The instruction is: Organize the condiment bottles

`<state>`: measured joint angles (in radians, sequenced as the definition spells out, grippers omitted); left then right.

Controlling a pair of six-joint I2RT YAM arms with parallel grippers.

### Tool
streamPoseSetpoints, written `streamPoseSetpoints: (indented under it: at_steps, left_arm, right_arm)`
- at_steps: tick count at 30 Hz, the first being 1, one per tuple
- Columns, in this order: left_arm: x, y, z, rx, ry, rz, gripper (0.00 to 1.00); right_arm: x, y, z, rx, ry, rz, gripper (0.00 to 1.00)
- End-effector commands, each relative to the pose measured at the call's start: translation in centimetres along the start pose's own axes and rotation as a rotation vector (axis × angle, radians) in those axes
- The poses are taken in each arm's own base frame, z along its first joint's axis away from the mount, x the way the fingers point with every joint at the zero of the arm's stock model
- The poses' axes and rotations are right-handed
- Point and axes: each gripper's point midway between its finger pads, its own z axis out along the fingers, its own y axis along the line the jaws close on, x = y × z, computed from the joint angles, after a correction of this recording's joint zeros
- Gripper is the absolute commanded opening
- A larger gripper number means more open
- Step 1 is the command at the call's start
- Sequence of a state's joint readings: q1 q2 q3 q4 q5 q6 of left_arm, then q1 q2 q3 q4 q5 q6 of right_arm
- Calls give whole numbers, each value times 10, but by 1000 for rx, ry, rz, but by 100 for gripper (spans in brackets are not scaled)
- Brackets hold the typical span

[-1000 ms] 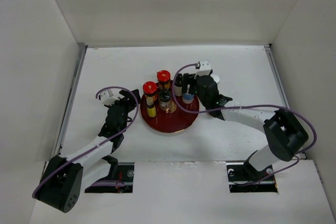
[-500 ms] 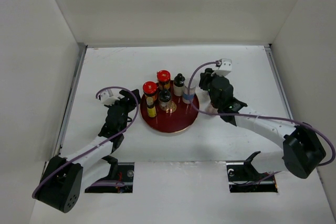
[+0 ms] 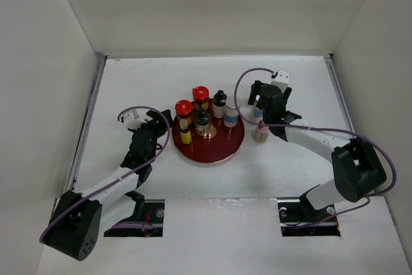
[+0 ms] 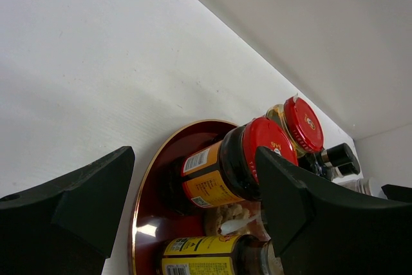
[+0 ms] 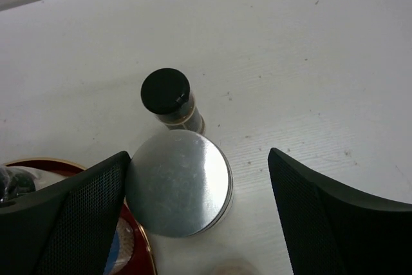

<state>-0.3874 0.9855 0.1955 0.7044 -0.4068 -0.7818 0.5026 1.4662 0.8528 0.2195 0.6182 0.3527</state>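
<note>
White table, seemingly walled on three sides; plate of condiment bottles; left gripper, right gripper apart.

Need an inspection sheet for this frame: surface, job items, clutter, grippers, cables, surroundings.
Surface: white table, no spills seen; round dark red plate at centre.
Job's things: on the plate are two red-capped jars, a yellow-labelled bottle, two black-capped bottles and a blue-banded silver-capped jar. Off the plate to its right are a silver-capped jar, a small black-capped bottle and a pink bottle.
Clutter: nothing seen.
Grippers: left gripper open, empty, beside the plate's left rim; right gripper open, above the silver-capped jar.
Cables: purple cables loop over both arms; the right one passes near the plate's right edge.
Surroundings: white walls on three sides.
</note>
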Motion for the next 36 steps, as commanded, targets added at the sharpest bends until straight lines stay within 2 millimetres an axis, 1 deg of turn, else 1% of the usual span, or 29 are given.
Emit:
streamPoseSetpoints:
  at_steps: [1,4,5,8,13,15,18,21,24,25,26,27,28,31,33,35,36]
  left_arm:
    - [-9,-10,0,37,-37,-29,75]
    - [-8,-9,1,36,-31,-32,75]
    - [-9,-9,1,35,-34,-29,75]
    - [-9,-8,0,35,-34,-33,75]
    - [-9,-7,1,33,-35,-30,75]
    - [-9,-8,1,35,-34,-33,75]
    - [-9,-9,1,36,-38,-28,75]
    - [-9,-9,0,38,-35,-32,75]
    - [-10,-9,0,37,-41,-30,75]
    - [-10,-9,0,37,-39,-33,75]
    - [-9,-8,0,37,-36,-34,75]
    - [-10,-9,0,38,-37,-33,75]
    - [-9,-9,0,37,-39,-28,75]
    - [-9,-8,0,35,-36,-33,75]
    - [-12,-9,0,36,-45,-32,75]
    - [-12,-9,0,36,-45,-29,75]
    - [-11,-8,0,33,-44,-31,75]
  right_arm:
    - [-20,12,7,-40,-19,52,88]
    - [-15,13,11,-37,-6,43,77]
    - [-15,13,11,-36,-4,44,76]
    - [-11,14,13,-43,9,36,75]
    - [-7,18,12,-49,26,34,76]
    - [-5,18,13,-49,30,31,70]
    - [-12,14,10,-36,1,61,58]
    - [-37,13,-1,-36,-83,99,55]
    - [-77,11,-23,-45,-204,148,53]
    - [-86,12,-29,-52,-230,152,53]
    - [-104,14,-40,-64,-276,165,53]
    - [-114,16,-49,-74,-302,173,53]
    - [-128,18,-61,-88,-341,188,53]
    - [-164,34,-100,-178,-443,210,53]
    - [-181,50,-126,-255,-487,203,53]
    - [-185,72,-148,-337,-492,186,52]
    - [-184,84,-156,-383,-487,171,52]
